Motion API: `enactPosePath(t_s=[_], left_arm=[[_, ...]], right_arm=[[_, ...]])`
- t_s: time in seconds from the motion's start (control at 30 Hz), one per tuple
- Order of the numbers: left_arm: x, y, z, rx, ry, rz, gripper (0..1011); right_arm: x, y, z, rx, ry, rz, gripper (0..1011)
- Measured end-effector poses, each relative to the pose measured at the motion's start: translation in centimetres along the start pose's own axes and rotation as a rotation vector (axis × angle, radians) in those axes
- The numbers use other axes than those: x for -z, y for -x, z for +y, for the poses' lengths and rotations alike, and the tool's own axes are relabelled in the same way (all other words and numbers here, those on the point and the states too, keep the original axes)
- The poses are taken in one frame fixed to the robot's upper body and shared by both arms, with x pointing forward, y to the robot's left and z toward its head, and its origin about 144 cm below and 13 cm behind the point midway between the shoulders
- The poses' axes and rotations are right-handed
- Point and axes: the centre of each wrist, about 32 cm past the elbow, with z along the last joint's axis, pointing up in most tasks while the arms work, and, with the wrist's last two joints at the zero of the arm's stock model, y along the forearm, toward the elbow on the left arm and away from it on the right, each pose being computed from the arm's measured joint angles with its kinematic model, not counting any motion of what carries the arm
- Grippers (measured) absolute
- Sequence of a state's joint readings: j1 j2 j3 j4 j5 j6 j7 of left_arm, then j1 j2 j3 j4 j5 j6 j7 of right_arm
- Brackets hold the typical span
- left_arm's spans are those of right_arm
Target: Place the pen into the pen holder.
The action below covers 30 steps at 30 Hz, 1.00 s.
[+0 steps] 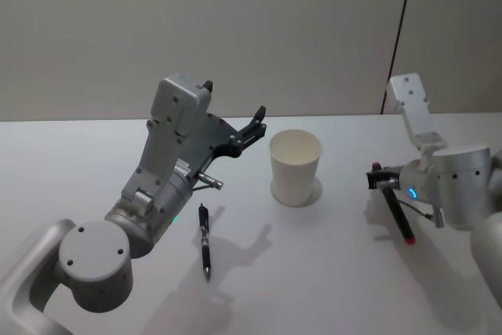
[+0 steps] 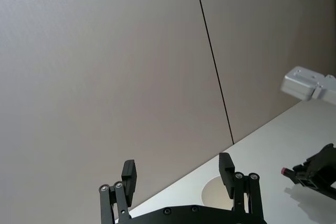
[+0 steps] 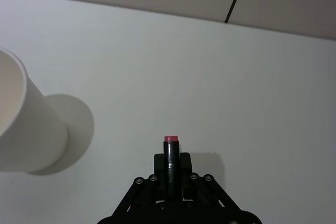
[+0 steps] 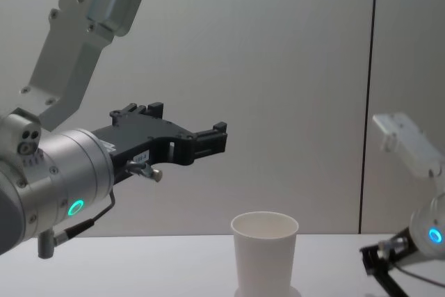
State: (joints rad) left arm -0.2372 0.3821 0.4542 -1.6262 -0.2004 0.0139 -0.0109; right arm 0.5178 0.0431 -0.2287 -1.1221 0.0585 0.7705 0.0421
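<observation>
The pen holder (image 1: 296, 167), a white paper cup, stands upright mid-table, also seen in the chest view (image 4: 264, 254) and the right wrist view (image 3: 23, 124). My right gripper (image 1: 382, 180) is low over the table to the cup's right, shut on a black pen (image 1: 398, 213) with a red end (image 3: 171, 140); the pen slants down toward the table. A second black pen (image 1: 204, 239) lies flat on the table, left of the cup and nearer to me. My left gripper (image 1: 252, 123) hangs open and empty in the air, above and left of the cup (image 4: 208, 140).
The white table (image 1: 329, 272) ends at a grey wall (image 1: 235, 29) behind. The left arm's body (image 1: 169, 170) rises over the lying pen.
</observation>
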Motion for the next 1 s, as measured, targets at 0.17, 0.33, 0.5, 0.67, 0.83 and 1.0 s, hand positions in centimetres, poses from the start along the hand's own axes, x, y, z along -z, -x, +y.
enactPosePath(t_s=[0.17,0.33,0.5,0.67,0.83,1.0], left_arm=[[0.0,0.0,0.0,0.000,0.000,0.000,1004],[0.0,0.0,0.0,0.000,0.000,0.000,1004],[0.0,0.0,0.0,0.000,0.000,0.000,1004],[0.0,0.0,0.0,0.000,0.000,0.000,1004],[0.0,0.0,0.0,0.000,0.000,0.000,1004],[0.0,0.0,0.0,0.000,0.000,0.000,1004]], right_arm=[[-0.2,-0.4,-0.7,-0.006,-0.065,-0.004,157],[-0.2,-0.7,-1.4,-0.015,-0.137,-0.008,157],[-0.2,-1.2,-2.2,-0.027,-0.224,-0.013,157],[-0.1,-1.6,-2.8,-0.043,-0.308,-0.017,157],[0.1,-1.9,-3.2,-0.060,-0.389,-0.022,157],[0.3,-2.1,-3.5,-0.078,-0.468,-0.028,157]])
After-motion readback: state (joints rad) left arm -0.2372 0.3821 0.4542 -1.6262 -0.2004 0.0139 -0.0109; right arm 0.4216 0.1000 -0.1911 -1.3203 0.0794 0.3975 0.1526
